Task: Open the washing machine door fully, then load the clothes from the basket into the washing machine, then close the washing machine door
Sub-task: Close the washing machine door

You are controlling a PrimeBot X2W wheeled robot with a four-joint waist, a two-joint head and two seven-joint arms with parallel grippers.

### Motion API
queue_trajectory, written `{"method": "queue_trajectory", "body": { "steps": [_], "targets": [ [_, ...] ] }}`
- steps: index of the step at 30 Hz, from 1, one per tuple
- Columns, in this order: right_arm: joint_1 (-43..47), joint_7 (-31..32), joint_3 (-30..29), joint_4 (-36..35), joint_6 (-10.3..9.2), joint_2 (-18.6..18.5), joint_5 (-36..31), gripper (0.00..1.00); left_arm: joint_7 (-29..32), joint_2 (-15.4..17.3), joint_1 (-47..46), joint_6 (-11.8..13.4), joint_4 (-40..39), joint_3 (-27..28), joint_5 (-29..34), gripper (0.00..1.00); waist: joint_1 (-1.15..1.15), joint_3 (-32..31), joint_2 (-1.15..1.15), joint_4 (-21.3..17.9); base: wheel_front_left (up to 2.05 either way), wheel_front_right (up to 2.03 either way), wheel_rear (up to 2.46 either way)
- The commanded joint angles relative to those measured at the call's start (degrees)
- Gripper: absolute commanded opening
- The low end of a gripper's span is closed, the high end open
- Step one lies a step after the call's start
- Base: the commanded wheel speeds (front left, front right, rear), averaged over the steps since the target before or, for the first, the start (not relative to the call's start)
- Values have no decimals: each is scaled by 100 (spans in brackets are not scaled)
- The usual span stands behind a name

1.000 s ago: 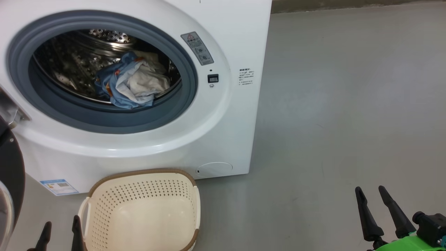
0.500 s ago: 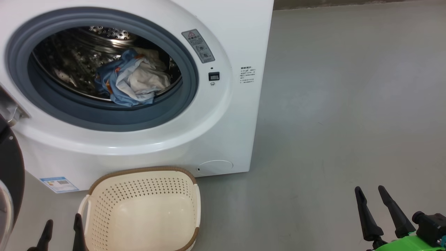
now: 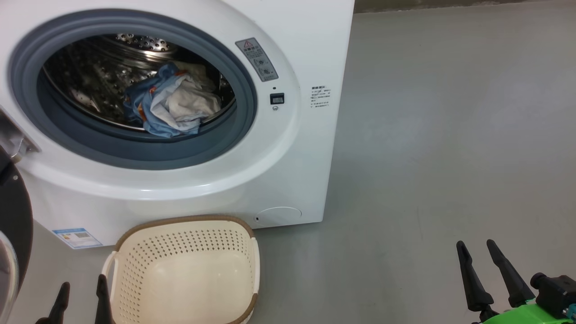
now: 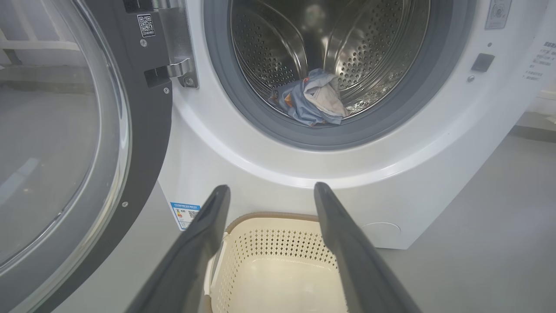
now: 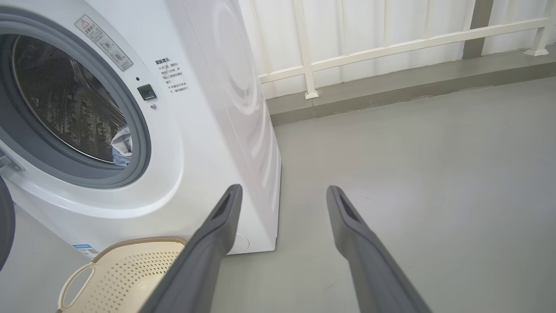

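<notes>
The white washing machine (image 3: 292,148) stands with its mouth uncovered. Its black door (image 4: 143,130) is swung wide to the left, seen at the head view's left edge as the door (image 3: 15,220). Blue and cream clothes (image 3: 168,108) lie in the steel drum, also seen as clothes (image 4: 310,98) in the left wrist view. The cream basket (image 3: 135,256) sits on the floor before the machine with nothing in it. My left gripper (image 3: 81,290) is open beside the basket's left handle. Far to the right, my right gripper (image 3: 477,249) hangs open above bare floor.
Grey floor (image 3: 450,135) stretches to the right of the machine. A white railing (image 5: 391,43) on a low kerb runs behind it. The open door takes up the room left of the basket.
The head view has drifted slightly; machine and basket sit a little differently in the picture. Both grippers stay open and almost still.
</notes>
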Motion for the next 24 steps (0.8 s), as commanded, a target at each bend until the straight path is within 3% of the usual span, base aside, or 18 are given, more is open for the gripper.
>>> {"method": "queue_trajectory", "body": {
  "steps": [1, 24],
  "targets": [
    [-132, -28, 137, -126, 9, -78, -9, 100, -37, 112, -176, -9, -143, 155, 4, 100, 0, -2, 0, 3, 0, 0, 0],
    [-132, -28, 158, -137, 9, -53, -15, 100, -37, 100, -155, -9, -216, 140, 17, 100, 0, 33, 0, 33, 0, 0, 0]
  ]
}}
